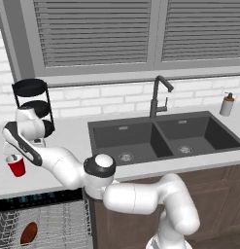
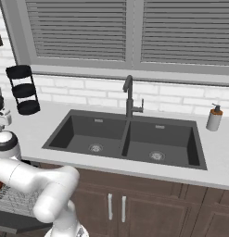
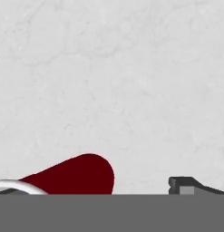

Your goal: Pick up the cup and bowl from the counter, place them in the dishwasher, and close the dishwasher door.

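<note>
Left base view. Counter (image 1: 68,133): pale grey-white worktop with a dark double sink (image 1: 160,136) set into it and a black tap (image 1: 158,97) behind the basins. Soap dispenser (image 1: 227,104): at the far right of the worktop. Three-tier stand (image 1: 33,104): black round trays, at the back left by the brick wall. Cup (image 1: 16,165): red, white rim, upright on the worktop near its front edge at the left. Gripper (image 1: 13,156): directly over the cup's mouth, the hand angled down toward it; jaws spread wide, and whether the fingers touch the cup cannot be told. Dishwasher (image 1: 41,197): below the counter at the left, black control strip with teal marks, grey wire rack (image 1: 48,226) in view. Bowl (image 1: 28,233): reddish-brown, standing on edge in the rack.

Right base view. Same counter, sink and tap seen from the other side; stand at the far left, dispenser at the right. Brown wooden cabinet doors (image 2: 134,206) below the sink. A corner of the wire rack shows at the lower left behind the arm.

Hand view. The cup lies at the lower left, its red side and white rim against the pale worktop. One dark fingertip (image 3: 186,186) stands at the lower right, apart from the cup.
</note>
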